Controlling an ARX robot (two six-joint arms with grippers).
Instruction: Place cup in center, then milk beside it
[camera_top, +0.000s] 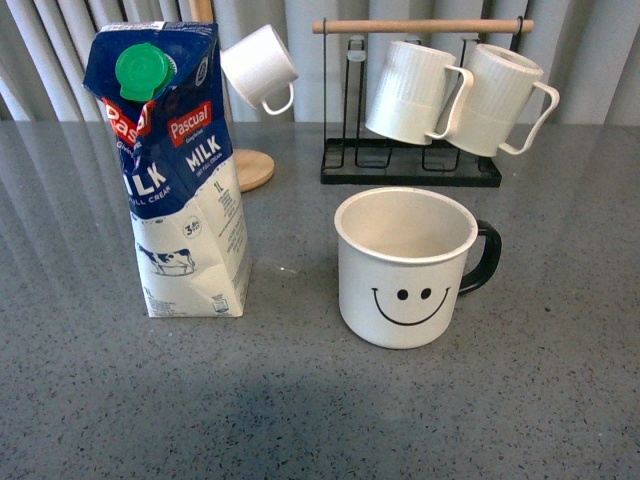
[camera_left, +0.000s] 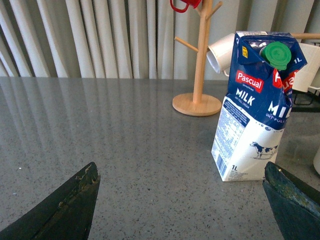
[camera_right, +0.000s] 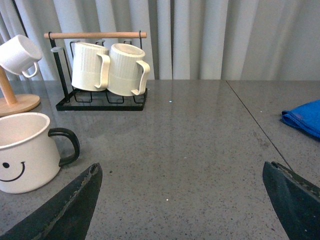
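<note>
Cup, glossy, round, stands beside boxy milk carton. Right wrist view alone shows blue cloth. Left gripper, right gripper: spread.

One milk carton, just one. One smiley cup. Two ribbed mugs on one black rack. One small white cup and one red cup on one wooden tree. One blue cloth near the right pincer.
</note>
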